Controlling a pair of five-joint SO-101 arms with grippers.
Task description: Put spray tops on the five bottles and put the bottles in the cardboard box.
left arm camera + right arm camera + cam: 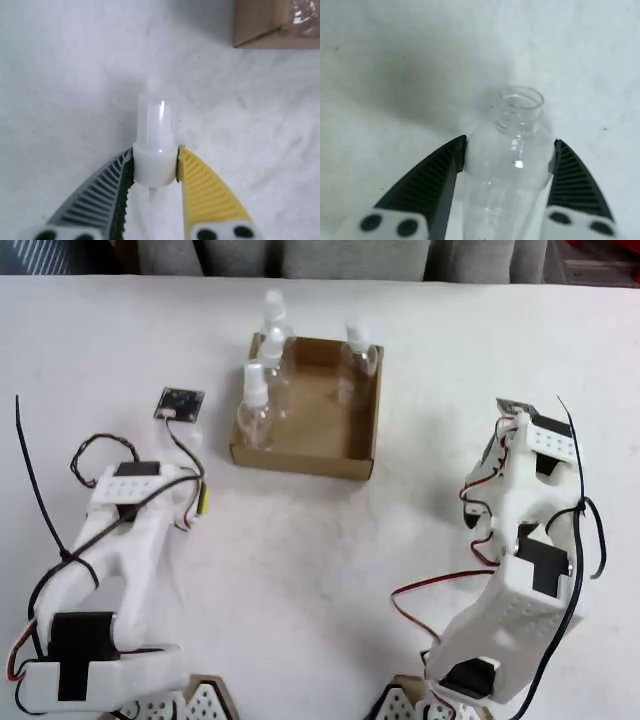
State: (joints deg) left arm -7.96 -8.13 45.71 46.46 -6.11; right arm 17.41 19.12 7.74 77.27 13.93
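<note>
Spray top (pixel 156 145) sits pinched in my left gripper (pixel 155 152); my right gripper (pixel 510 141) clasps an uncapped bottle (pixel 512 170) at its shoulder. Cardboard box (pixel 300 458) lies between one and two o'clock from my left gripper.

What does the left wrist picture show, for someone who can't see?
The left gripper is shut on a white spray top, one finger grey, one yellow, over a white table. A corner of the cardboard box sits farther off.

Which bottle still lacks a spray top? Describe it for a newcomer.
From the cardboard box mid-table, go to the right arm. The clear bottle sits in the right gripper. Unlike the bottles at the box, its threaded neck is open, uncapped.
</note>
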